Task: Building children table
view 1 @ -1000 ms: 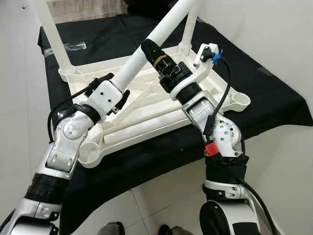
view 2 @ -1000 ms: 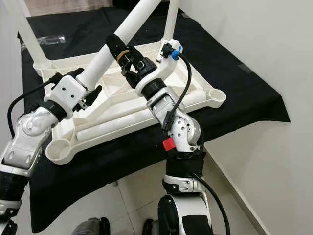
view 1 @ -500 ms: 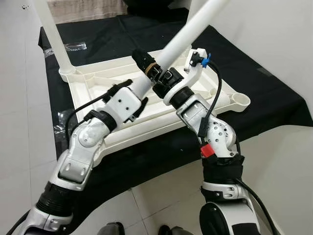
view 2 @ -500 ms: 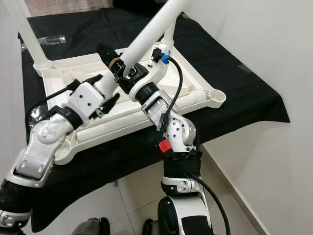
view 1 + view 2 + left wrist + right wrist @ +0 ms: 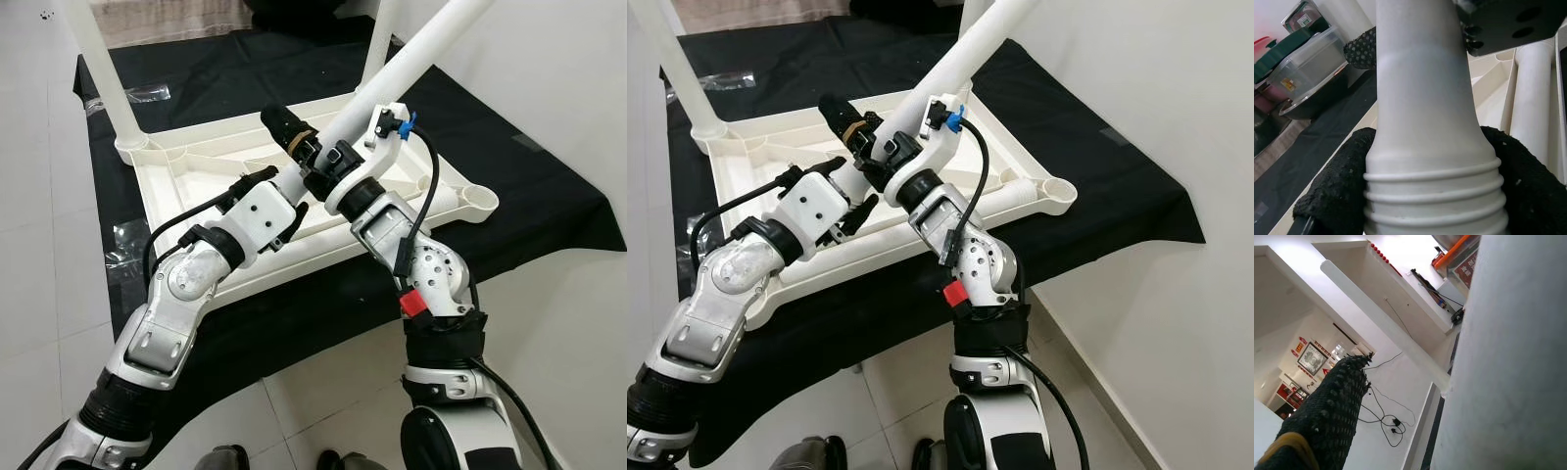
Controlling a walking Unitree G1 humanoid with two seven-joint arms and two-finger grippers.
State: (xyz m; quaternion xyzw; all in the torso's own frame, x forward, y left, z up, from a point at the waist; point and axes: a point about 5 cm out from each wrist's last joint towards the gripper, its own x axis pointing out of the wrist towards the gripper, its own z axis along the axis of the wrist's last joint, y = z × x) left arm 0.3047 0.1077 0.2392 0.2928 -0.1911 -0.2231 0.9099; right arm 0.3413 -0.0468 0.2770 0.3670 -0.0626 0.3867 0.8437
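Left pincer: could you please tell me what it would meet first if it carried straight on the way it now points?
The left pincer, shut on the white leg, points up along it toward the right pincer. It would probably meet those black fingers first, gripping the same leg just ahead; depth is hard to judge.

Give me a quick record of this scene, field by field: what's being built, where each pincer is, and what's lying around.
work surface: black cloth on a tiled floor
main piece: white table top, upside down on the cloth
fitted legs: leg standing in the far left corner socket; another at the far right
held part: white table leg, tilted, threaded end down
left pincer: shut on the leg near its threads
right pincer: shut on the same leg, higher up
loose part: spare leg lying inside the table top
open socket: near right corner
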